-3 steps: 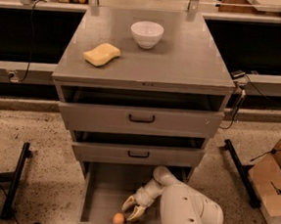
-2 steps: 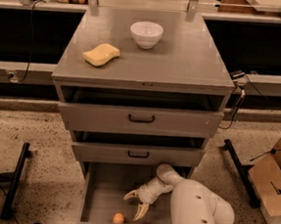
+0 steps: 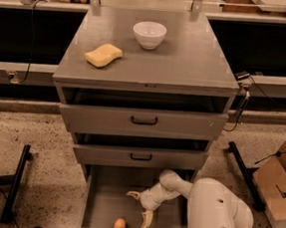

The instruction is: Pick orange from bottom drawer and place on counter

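Grey bottom drawer (image 3: 104, 198) open, gripper (image 3: 141, 208) spread wide and empty just beside the orange (image 3: 119, 224); it should slide over, straddle it, squeeze gently.

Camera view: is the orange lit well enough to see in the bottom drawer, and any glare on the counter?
Camera view: the orange stands out, though the bottom drawer is dimmer than the counter; the counter has a soft sheen, no harsh glare; the gripper, open, hangs in the drawer beside the orange, apart.
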Tool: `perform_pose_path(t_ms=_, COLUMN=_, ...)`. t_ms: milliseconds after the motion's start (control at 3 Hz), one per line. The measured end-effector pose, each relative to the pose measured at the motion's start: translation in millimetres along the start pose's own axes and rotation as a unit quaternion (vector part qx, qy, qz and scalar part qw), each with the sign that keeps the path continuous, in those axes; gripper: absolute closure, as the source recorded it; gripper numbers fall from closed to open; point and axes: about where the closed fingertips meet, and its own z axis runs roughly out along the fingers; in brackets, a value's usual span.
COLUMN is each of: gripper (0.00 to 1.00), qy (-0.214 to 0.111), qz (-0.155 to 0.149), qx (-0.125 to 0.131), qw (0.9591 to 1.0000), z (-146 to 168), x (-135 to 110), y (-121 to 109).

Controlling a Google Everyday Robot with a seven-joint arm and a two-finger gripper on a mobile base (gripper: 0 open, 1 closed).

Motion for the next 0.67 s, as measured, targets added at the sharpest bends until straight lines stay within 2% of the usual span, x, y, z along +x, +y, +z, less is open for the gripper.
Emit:
perform_pose_path(t_ms=333, gripper=0.0, qy=0.0, qz=0.0, qx=0.0, qw=1.0, z=-1, x=1, y=0)
perform_pose_path(t_ms=667, gripper=0.0, qy=0.02, qz=-0.052, qx=-0.01, qw=0.9984, z=-2, x=-10, y=-7)
